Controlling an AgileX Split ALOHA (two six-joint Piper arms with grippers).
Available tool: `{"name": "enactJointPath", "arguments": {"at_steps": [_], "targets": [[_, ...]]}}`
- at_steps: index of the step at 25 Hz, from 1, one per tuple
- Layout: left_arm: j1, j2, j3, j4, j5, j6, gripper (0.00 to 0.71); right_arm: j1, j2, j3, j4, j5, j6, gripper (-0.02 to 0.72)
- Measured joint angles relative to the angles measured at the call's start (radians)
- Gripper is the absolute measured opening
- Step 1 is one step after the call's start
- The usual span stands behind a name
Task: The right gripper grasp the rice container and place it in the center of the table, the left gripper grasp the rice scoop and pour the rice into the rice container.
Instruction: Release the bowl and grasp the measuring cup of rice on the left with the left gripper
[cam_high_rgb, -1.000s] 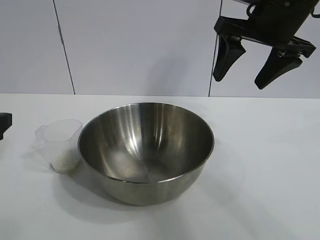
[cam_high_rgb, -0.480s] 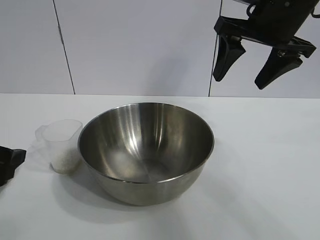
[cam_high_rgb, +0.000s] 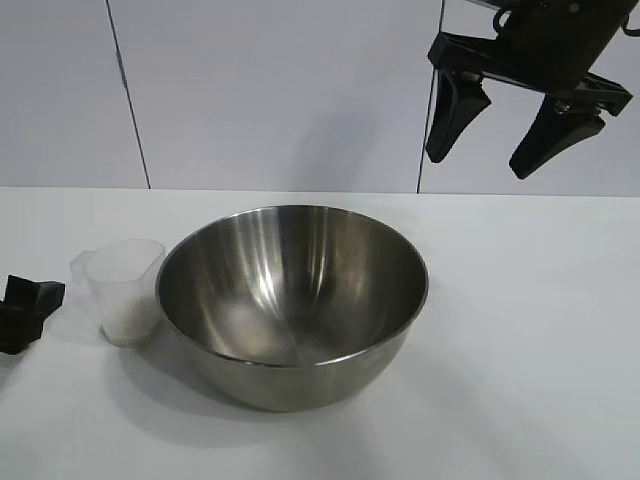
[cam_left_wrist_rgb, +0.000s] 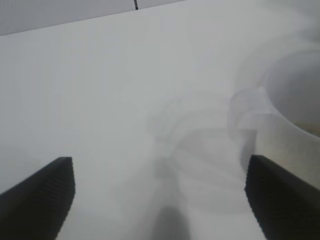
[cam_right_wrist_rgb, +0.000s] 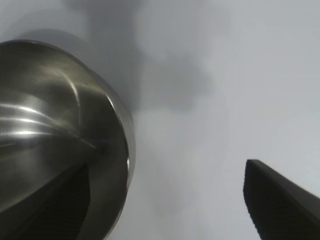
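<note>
Rice container (cam_high_rgb: 292, 300) sits mid-table (cam_high_rgb: 520, 380), empty, with the rice scoop (cam_high_rgb: 124, 290) just beside its left wall, rice (cam_high_rgb: 131, 325) in its bottom. Nothing lies between the scoop and the left gripper (cam_high_rgb: 25, 312), low at the table's left edge, jaws wide and empty; it has come further in than a second ago. Right gripper (cam_high_rgb: 500, 135) hangs high to the right of the container, jaws spread, unmoved
</note>
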Motion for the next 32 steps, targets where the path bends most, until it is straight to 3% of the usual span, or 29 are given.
{"name": "enactJointPath", "arguments": {"at_steps": [32], "targets": [[0.000,0.085,-0.117,0.056,-0.001,-0.002,0.663,0.000,0.000,0.000,0.000,0.002,0.010,0.581]]}}
